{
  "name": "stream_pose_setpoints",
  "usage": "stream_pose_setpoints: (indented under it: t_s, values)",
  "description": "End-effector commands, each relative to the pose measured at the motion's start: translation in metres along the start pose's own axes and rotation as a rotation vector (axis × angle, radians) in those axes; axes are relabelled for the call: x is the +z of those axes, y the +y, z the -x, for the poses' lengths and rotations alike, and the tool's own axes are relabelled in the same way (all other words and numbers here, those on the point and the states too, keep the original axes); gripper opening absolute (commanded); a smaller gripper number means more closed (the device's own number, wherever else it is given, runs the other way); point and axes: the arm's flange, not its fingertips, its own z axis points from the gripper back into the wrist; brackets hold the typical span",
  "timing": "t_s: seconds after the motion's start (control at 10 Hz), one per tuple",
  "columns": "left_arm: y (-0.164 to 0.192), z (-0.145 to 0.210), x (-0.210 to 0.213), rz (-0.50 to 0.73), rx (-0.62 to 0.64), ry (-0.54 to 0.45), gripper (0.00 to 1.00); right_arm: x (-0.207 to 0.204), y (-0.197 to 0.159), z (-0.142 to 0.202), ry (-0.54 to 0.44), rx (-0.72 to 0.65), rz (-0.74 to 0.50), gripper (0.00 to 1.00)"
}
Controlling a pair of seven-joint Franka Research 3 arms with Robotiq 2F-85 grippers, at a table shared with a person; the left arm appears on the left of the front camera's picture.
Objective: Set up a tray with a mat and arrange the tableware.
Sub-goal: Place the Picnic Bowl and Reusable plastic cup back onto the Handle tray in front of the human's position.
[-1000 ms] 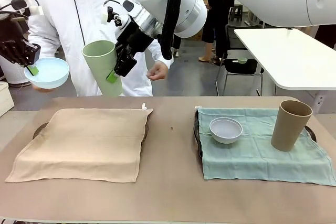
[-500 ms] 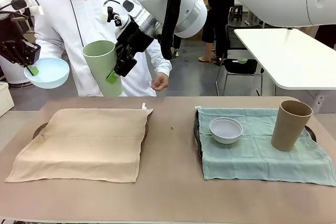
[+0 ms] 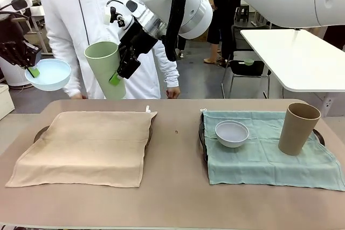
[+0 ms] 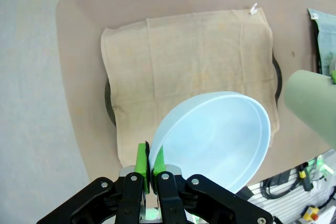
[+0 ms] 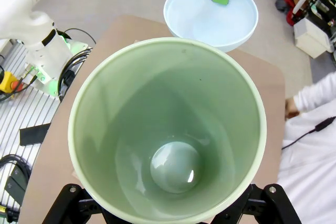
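Up in the air, the pale blue bowl [image 3: 48, 74] hangs pinched by its rim in the left gripper [image 3: 32, 70] over the table's left end — beside it the pale green tumbler [image 3: 105, 69], clasped in the right gripper [image 3: 116, 77] above the beige mat [image 3: 86, 146]. Greyish white bowl [image 3: 232, 133] and brown tumbler [image 3: 298, 129] stand on the teal mat [image 3: 269, 157].

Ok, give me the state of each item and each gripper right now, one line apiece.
Left gripper: shut on the blue bowl's rim.
Blue bowl: held in the air, tilted.
Right gripper: clamped on the green cup.
Green cup: held in the air, tilted, empty.
White bowl: upright on the green cloth, empty.
Brown cup: upright on the green cloth.
Beige cloth: spread flat, bare.
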Motion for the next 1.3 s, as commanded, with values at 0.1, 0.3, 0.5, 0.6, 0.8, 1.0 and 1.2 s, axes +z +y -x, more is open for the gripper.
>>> stream_pose_setpoints:
  t_s: [0.1, 0.3, 0.5, 0.6, 0.8, 1.0, 1.2]
  values:
    - [0.001, 0.0, 0.0, 0.007, -0.01, -0.015, 0.0, 0.0, 0.0, -0.001, -0.012, 0.006, 0.0, 0.24]
    - [0.001, 0.0, 0.0, 0.007, -0.01, -0.015, 0.0, 0.0, 0.0, -0.001, -0.012, 0.006, 0.0, 0.24]
    - [0.009, -0.003, -0.03, 0.015, -0.017, 0.045, 0.04, -0.016, -0.002, 0.02, -0.052, 0.038, -0.03, 0.83]
    - [0.015, -0.005, -0.057, 0.047, -0.019, 0.078, 0.04, -0.037, -0.005, 0.042, -0.086, 0.039, -0.051, 0.83]
    - [0.018, 0.002, -0.1, 0.13, -0.048, 0.114, 0.04, -0.08, -0.003, 0.067, -0.145, 0.069, -0.096, 0.83]
    - [0.016, 0.003, -0.089, 0.075, -0.02, 0.12, 0.04, -0.09, -0.005, 0.07, -0.033, -0.114, -0.088, 0.83]
    - [0.017, 0.004, -0.118, 0.11, -0.036, 0.153, 0.04, -0.103, -0.009, 0.085, -0.094, -0.006, -0.124, 0.83]
